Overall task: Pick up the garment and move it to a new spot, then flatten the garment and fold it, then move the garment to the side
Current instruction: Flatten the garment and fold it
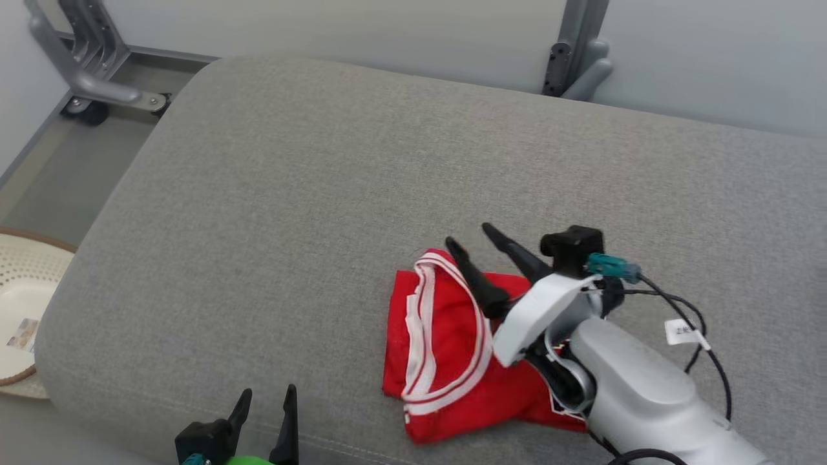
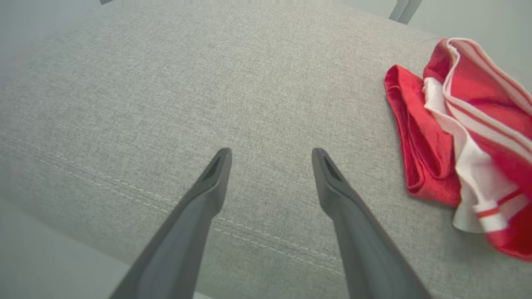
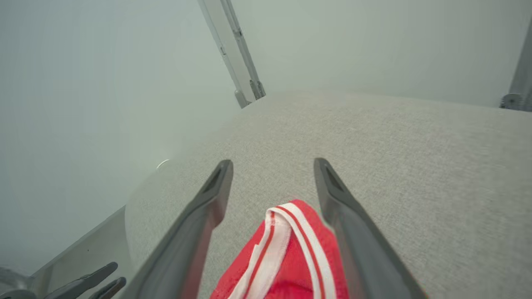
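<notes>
I'm looking down on a padded bench (image 1: 310, 213) covered in grey woven fabric, with a stitched seam (image 2: 104, 178) along its near edge at 6 o'clock. A plain pale wall (image 1: 362, 32) stands at 12 o'clock. A grey metal frame (image 1: 90, 71) on a dark caster (image 1: 87, 113) sits at 11 o'clock, and a metal post (image 1: 575, 51) at 1 o'clock. At 9 o'clock there is grey floor (image 1: 71, 174) and a cream perforated basket (image 1: 26, 284). The light is soft and even.
</notes>
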You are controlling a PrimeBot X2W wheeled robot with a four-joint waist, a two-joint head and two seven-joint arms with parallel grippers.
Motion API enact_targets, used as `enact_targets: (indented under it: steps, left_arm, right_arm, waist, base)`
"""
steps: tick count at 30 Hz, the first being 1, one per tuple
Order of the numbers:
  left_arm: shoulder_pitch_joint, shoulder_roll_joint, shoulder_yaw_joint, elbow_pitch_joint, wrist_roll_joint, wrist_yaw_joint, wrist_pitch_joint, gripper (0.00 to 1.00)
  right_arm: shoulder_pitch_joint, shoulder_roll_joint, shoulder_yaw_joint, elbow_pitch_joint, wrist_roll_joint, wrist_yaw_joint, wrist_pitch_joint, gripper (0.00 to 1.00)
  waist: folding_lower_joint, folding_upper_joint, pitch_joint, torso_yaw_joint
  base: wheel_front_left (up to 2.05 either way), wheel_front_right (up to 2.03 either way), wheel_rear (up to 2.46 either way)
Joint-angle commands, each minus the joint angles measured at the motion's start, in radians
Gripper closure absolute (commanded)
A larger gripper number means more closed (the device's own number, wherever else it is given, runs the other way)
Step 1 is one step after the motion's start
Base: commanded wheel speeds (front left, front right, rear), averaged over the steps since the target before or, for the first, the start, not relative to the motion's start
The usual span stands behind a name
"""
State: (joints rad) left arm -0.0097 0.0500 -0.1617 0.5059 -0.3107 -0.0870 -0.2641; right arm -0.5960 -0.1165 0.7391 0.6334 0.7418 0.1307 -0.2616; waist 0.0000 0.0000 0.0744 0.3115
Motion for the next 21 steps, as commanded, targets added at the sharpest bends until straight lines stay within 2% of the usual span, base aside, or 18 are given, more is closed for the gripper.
enact_targets:
  steps: [1,4,10,16,21]
  left_arm:
    - [0.006,0.002,0.006,-0.005,0.006,0.002,0.001,0.0]
    - [0.014,0.003,0.018,-0.007,0.007,0.002,0.001,0.0]
    - [0.025,0.003,0.027,-0.01,0.014,-0.004,0.001,0.0]
    - [0.035,0.003,0.04,-0.02,0.03,-0.008,0.001,0.0]
    - [0.033,0.002,0.045,-0.029,0.038,-0.008,0.001,0.0]
  right_arm:
    - [0.042,-0.014,-0.026,-0.019,-0.01,0.0,-0.003,0.0]
    - [0.112,-0.046,-0.109,-0.072,-0.033,0.0,-0.003,0.0]
    - [0.249,-0.094,-0.192,-0.106,-0.078,0.0,-0.003,0.0]
    - [0.349,-0.104,-0.255,-0.078,-0.092,0.0,-0.003,0.0]
    - [0.363,-0.095,-0.279,-0.058,-0.093,0.0,-0.003,0.0]
  waist:
    - [0.0,0.0,-0.028,-0.051]
    - [0.0,0.0,-0.039,-0.081]
    - [0.0,0.0,-0.055,-0.113]
    - [0.0,0.0,-0.061,-0.118]
    - [0.0,0.0,-0.049,-0.115]
  base:
    - [0.0,0.0,0.0]
    - [0.0,0.0,0.0]
    - [0.0,0.0,0.0]
    - [0.0,0.0,0.0]
    - [0.0,0.0,0.0]
